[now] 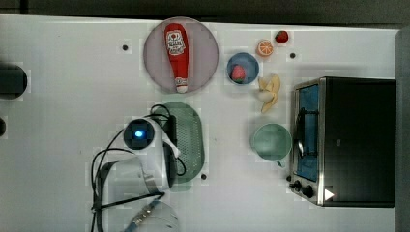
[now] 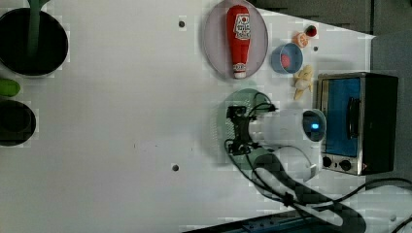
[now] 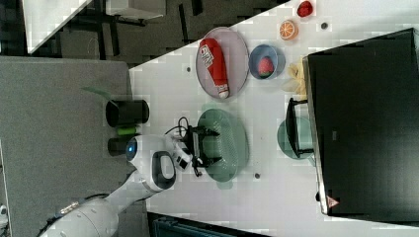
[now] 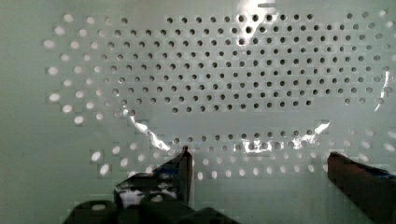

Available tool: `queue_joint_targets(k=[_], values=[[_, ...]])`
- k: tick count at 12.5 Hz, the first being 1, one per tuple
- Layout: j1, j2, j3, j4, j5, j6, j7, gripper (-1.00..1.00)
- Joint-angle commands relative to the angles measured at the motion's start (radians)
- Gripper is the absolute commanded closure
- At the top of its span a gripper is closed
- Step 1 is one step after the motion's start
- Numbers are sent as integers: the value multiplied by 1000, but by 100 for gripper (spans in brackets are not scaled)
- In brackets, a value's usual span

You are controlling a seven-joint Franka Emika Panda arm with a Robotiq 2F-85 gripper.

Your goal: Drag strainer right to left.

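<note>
The strainer [image 1: 191, 135] is a pale green oval colander near the table's middle, below the plate in the top view. It also shows in the left view [image 2: 221, 128] and the right view [image 3: 230, 143]. My gripper [image 3: 213, 145] hangs over its bowl, open, with nothing between the fingers. In the wrist view the dotted inside of the strainer [image 4: 210, 79] is close up, and the gripper [image 4: 259, 161] has both fingertips spread wide just above it. I cannot tell whether they touch the plastic. In the top view the wrist covers the strainer's left side.
A round green cup [image 1: 270, 141] stands on the top view's right of the strainer, beside a toaster oven [image 1: 348, 140]. A plate [image 1: 154, 63] holds a ketchup bottle [image 1: 177, 48]. A blue bowl [image 1: 249, 60], a banana [image 1: 269, 92] and an orange slice [image 1: 265, 48] lie nearby.
</note>
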Motion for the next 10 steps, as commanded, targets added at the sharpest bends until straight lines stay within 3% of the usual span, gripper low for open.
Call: queue_joint_targets(k=[1, 10], values=[[88, 43, 1, 76, 35, 0, 84, -100], [237, 138, 2, 261, 128, -77, 129, -100]])
